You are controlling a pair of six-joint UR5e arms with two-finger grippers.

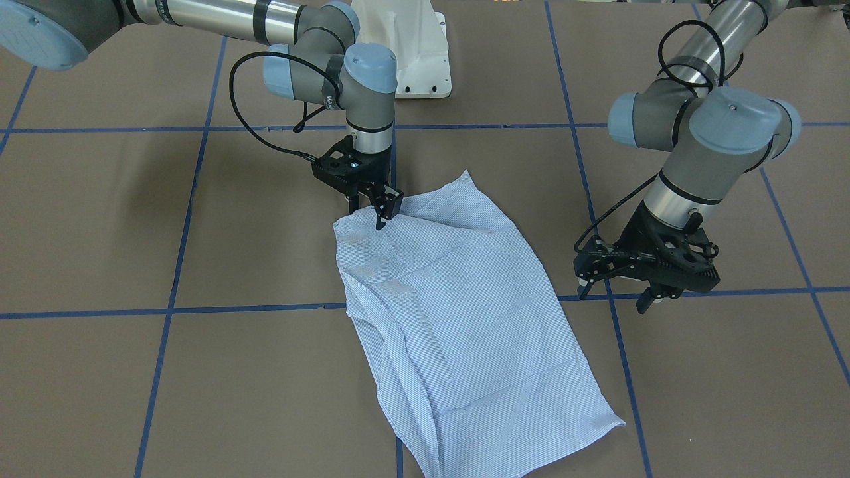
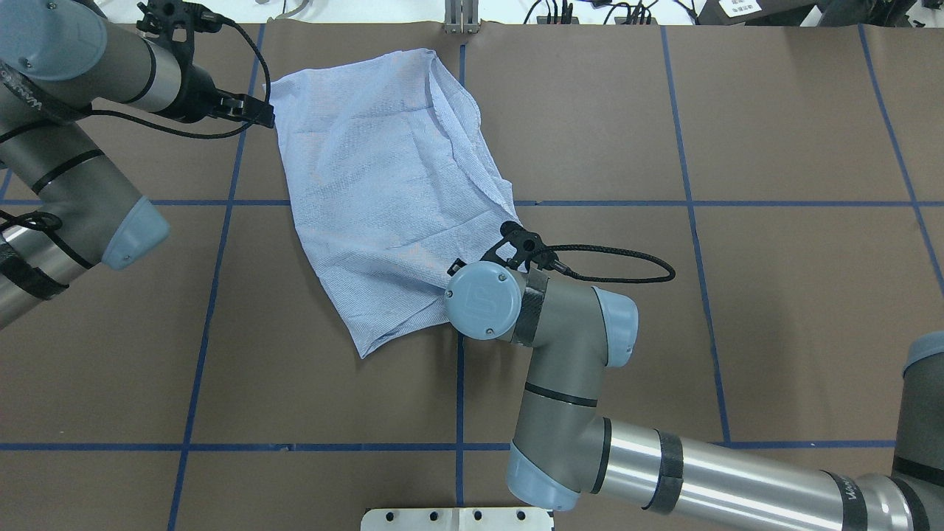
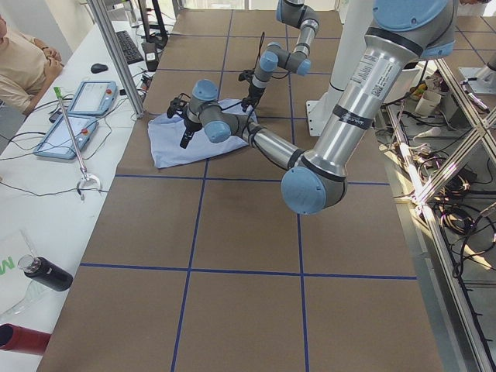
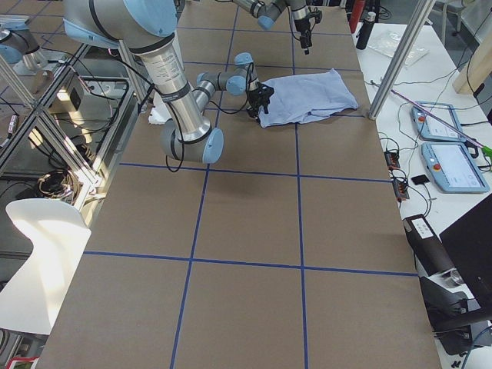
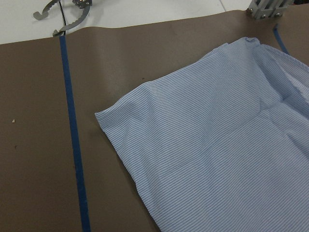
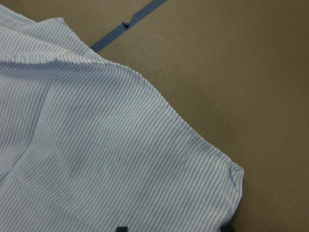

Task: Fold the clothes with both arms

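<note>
Right gripper [image 1: 382,214]: fingers apart, tips down on the shirt [image 1: 458,312] at the corner nearest my base. In the wrist view the fabric lies between the tips and is not clamped. Left gripper [image 1: 614,297]: fingers spread, holding nothing, hanging over the table [image 1: 99,219] just beside the shirt's left edge, up by its far corner. The shirt lies folded to a rough rectangle, mostly flat with a few creases. It sits slanted across a blue tape line [image 1: 252,308], with its far end close to the table's far edge.
</note>
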